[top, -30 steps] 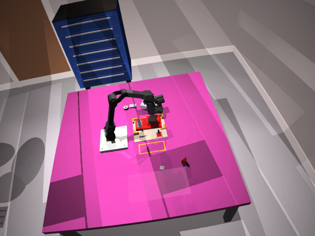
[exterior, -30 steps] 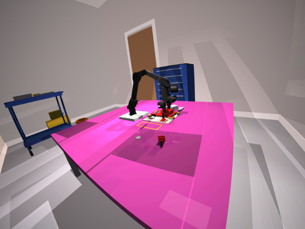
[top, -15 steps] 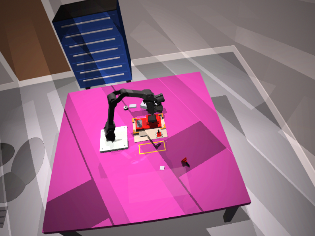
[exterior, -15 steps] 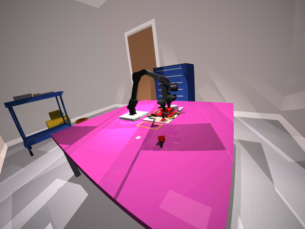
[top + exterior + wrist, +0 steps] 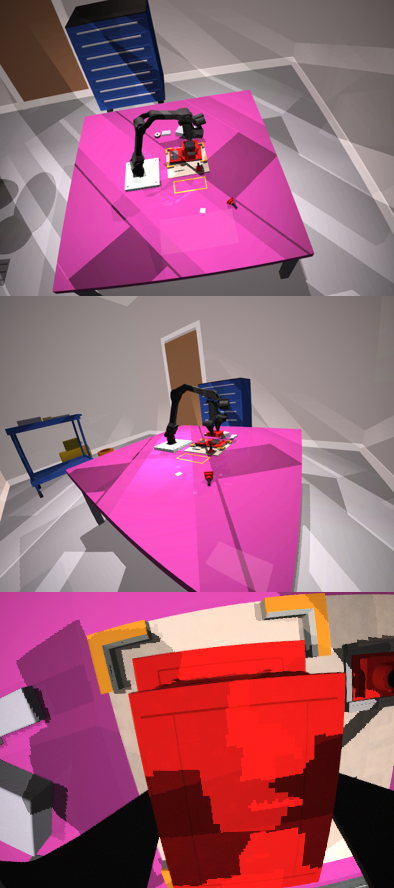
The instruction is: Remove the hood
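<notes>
My gripper (image 5: 189, 149) (image 5: 215, 431) (image 5: 241, 791) is shut on the red hood (image 5: 214, 434) (image 5: 250, 742), one finger at each side. The hood is raised above the toy car (image 5: 180, 157) (image 5: 219, 444) (image 5: 220, 657), with a gap between them in the exterior view. The car lies on the beige board (image 5: 174, 173) (image 5: 193, 450) (image 5: 215, 624); the raised hood hides much of it in the wrist view. The marked area, a yellow outline (image 5: 190, 190) (image 5: 189, 461), lies on the table in front of the board, and no object lies inside it.
A small red part with a black stem (image 5: 198, 168) (image 5: 210, 451) stands on the board. Another red part (image 5: 230, 201) (image 5: 208, 475) and a white tile (image 5: 202, 210) (image 5: 178, 473) lie farther forward. Behind the board are a white ring (image 5: 157, 135) and a white block (image 5: 165, 132).
</notes>
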Action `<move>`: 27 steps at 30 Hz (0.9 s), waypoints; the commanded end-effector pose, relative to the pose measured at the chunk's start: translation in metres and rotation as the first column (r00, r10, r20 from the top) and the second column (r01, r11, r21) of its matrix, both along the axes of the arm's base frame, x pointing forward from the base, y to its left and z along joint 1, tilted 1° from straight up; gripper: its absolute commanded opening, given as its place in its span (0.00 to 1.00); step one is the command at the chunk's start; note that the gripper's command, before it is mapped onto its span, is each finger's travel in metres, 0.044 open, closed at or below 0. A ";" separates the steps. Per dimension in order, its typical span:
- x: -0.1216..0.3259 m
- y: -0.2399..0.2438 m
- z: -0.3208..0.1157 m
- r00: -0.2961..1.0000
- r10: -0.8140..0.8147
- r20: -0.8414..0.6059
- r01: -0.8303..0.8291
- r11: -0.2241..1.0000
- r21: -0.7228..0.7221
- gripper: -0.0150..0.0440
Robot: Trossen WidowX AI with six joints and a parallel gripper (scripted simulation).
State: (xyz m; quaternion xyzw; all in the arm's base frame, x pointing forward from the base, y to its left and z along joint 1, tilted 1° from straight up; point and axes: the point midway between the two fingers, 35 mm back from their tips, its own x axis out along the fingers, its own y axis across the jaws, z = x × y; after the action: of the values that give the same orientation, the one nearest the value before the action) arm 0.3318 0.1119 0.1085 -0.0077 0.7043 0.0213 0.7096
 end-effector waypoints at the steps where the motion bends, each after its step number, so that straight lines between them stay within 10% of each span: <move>1: 0.001 0.000 0.019 1.000 0.003 0.015 -0.003 1.000 0.005 0.25; 27: 0.007 -0.135 0.016 1.000 0.002 0.013 -0.002 1.000 -0.007 0.25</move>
State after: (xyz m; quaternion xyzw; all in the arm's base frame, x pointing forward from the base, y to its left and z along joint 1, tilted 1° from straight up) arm 0.3421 -0.0115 0.1244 -0.0096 0.6995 0.0187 0.7143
